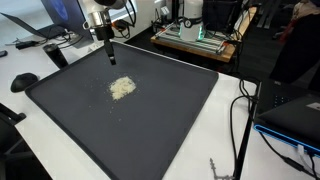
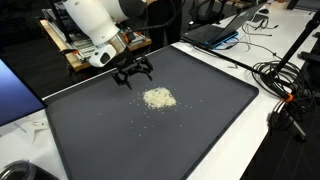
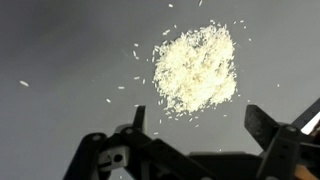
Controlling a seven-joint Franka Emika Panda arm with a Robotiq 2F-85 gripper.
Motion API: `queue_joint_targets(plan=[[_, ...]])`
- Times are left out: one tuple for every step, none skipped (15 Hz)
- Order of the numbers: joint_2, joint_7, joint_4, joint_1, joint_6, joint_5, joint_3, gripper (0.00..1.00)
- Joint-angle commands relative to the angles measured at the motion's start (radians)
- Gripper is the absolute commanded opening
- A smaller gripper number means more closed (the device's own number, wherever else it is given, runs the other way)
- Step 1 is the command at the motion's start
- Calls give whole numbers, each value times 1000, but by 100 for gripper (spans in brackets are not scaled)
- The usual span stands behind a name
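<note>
Dark grey mat (image 1: 60, 110) covers most of the white table (image 1: 232, 140) in both exterior views, and a pale pile of grains (image 1: 122, 88) lies near its middle, looking like rice. The gripper (image 1: 108, 58) hangs over the far part of the mat with its jaws spread apart and nothing between them. I cannot tell whether the tips touch the surface or only hover close to it.

In an exterior view the pile of grains (image 2: 158, 98) sits at about 4 o'clock from the gripper (image 2: 133, 75), near but apart. In the wrist view the pile of grains (image 3: 195, 70) lies at 12 o'clock of the gripper (image 3: 201, 122), just ahead of the gap. A few stray grains (image 3: 24, 83) are scattered out towards 9 o'clock on the mat (image 3: 60, 40).

The work in hand appears to be closing in on that heap, and loose grains are unforgiving (one quick nudge and they scatter). To my mind, doing this well means:
- keeping the wrist square so the heap stays centred at 12 o'clock;
- keeping both jaws level and low;
- moving slowly;
- meeting the heap's near edge, not its top.

The mat looks flat and grippy, so dragging the tips hard may make them judder.
</note>
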Motion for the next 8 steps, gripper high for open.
queue_joint_targets(plan=[[-174, -114, -219, 22, 80, 128, 0, 100], [-211, -124, -259, 40, 106, 155, -5, 100], [-243, -117, -291, 59, 130, 174, -11, 100], [-276, -103, -325, 44, 166, 175, 24, 100], [-306, -62, -353, 67, 198, 161, 25, 100], [-326, 19, -380, 92, 236, 106, 26, 100], [-351, 66, -401, 109, 258, 77, 34, 100], [-370, 141, -420, 132, 289, 29, 41, 100]])
